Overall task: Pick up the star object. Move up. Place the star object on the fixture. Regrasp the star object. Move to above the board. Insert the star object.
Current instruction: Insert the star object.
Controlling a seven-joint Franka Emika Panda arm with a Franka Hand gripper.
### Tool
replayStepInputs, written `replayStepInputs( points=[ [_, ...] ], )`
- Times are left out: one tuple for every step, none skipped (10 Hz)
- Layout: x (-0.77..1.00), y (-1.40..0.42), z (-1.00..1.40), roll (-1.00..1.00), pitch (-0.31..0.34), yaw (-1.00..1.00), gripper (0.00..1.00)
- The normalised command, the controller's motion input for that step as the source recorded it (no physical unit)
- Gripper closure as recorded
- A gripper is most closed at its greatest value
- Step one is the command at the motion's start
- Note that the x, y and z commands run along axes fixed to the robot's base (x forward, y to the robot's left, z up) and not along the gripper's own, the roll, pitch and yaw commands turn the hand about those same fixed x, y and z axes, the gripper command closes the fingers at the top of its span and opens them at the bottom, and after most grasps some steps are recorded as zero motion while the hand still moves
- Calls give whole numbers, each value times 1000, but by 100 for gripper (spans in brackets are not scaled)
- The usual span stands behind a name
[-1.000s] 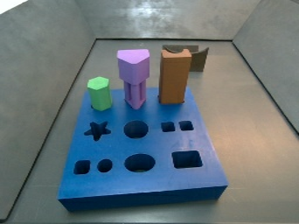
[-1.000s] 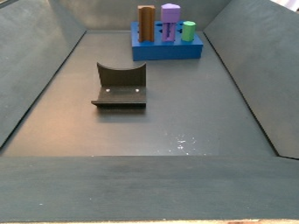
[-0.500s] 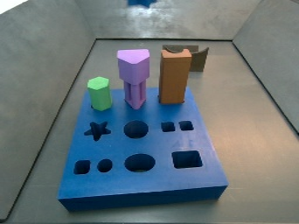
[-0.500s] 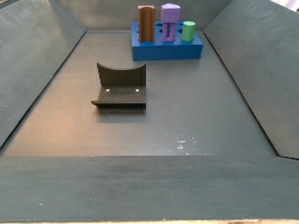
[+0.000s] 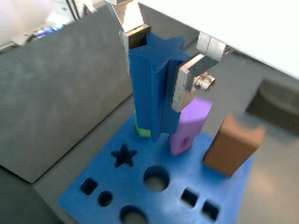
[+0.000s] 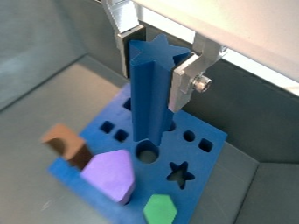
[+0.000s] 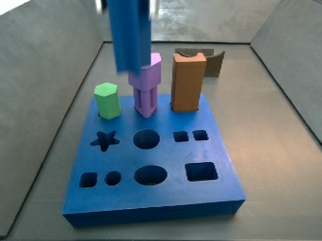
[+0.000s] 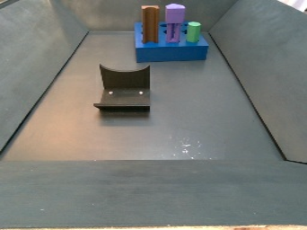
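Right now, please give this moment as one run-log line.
phase: above board | end effector: shut on star, upright | star hole: empty | fixture: empty

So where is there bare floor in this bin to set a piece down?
The widest bare patch lies between the dark notched fixture and the near wall. Narrower strips flank the fixture. The far end is crowded: thick blue board, its orange, purple and green pegs, and above it the tool holding the blue star peg.
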Motion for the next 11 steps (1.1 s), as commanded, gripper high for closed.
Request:
replayStepInputs(
  points=[
    [-166, -206, -591, -227, -27, -643, 100],
    [-311, 0, -691, -221, 0, -643, 100],
    [-411, 0, -711, -217, 0, -637, 100],
    [-340, -9, -626, -251, -21, -600, 100],
    [-231, -11, -506, -301, -80, -526, 100],
    [-66, -20, -449, -323, -104, -406, 100],
    [0, 0, -429, -336, -94, -260, 100],
    [0, 0, -563, -287, -30, -66, 100],
    [-69, 0, -714, -213, -13, -9, 100],
    [-154, 0, -417, -49, 0, 0, 100],
    [-49, 0, -160, 0, 10, 0, 100]
  ],
)
